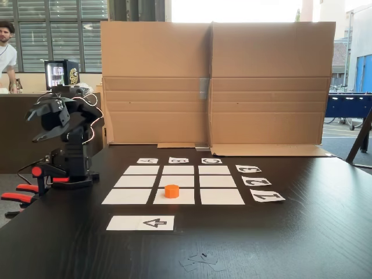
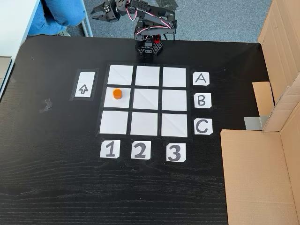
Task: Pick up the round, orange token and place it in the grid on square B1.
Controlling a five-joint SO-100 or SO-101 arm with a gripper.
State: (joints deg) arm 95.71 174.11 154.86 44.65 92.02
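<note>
The orange token stands flat on the black bench, inside the grid of nine white paper rectangles; in the fixed view from above it sits on the rectangle in the row level with the card marked B and the column above the card marked 1, so by those cards it is on square B1 already; it lies near that rectangle's middle, within the white; in the low fixed view the token straddles the near-centre rectangle's far edge as seen, a perspective effect in my judgement.

The gripper is well apart from the token, folded back with the arm over the bench edge near the clamp handles; its two fingers stand apart, holding nothing; in the low fixed view the gripper likewise reads parted and empty.

Handling, as judged: the token looks like a short rigid plastic puck, light, not fragile; the smooth sides may slip under a shallow pinch; a hold is best taken across the round wall, fingers descending either side from above, low enough to seat on the wall; the thin paper beneath may lift or shift if the fingertips drag.
</note>
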